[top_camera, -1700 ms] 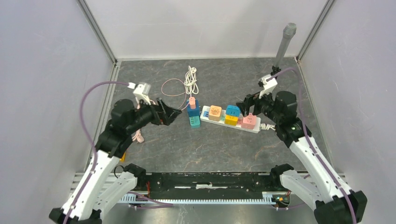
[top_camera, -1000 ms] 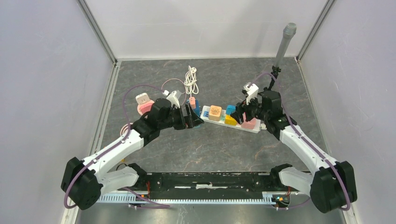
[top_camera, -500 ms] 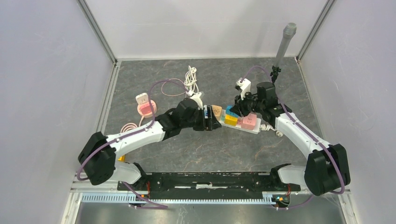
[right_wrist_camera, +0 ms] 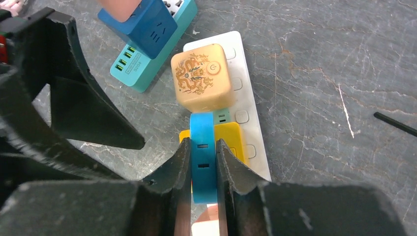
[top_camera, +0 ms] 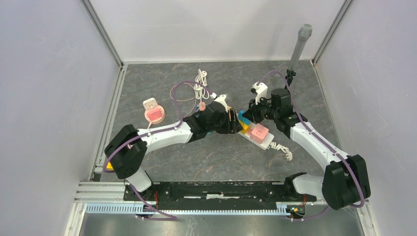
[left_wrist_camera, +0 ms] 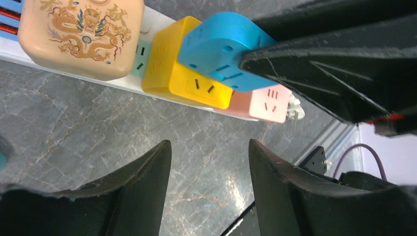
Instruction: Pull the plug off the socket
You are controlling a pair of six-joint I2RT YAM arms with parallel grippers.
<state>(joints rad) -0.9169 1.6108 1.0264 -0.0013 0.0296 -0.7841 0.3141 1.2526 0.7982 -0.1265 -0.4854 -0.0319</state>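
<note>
A white power strip point(top_camera: 268, 142) point(right_wrist_camera: 246, 108) lies on the grey floor. It carries a beige dragon-print cube point(right_wrist_camera: 202, 81), a yellow plug point(left_wrist_camera: 182, 73) and a pink plug point(top_camera: 258, 132). My right gripper point(right_wrist_camera: 203, 142) is shut on the flat sides of a light-blue plug point(right_wrist_camera: 203, 162) point(left_wrist_camera: 221, 51), which sits tilted against the yellow plug. Whether its pins are still in the socket is hidden. My left gripper point(left_wrist_camera: 209, 147) hovers open just in front of the strip, nothing between its fingers, close beside the right gripper point(top_camera: 248, 114).
A teal charger block point(right_wrist_camera: 152, 54) with a dark-blue plug point(right_wrist_camera: 140, 19) lies left of the strip. A pink round item with a white plug point(top_camera: 154, 113), a coiled white cable point(top_camera: 200, 83) and a grey tube point(top_camera: 301, 44) stand farther off. Walls enclose the floor.
My left arm has reached right to the strip and its jaws have narrowed. My right gripper has shut on the light-blue plug. The strip's right end has swung toward the near side.
</note>
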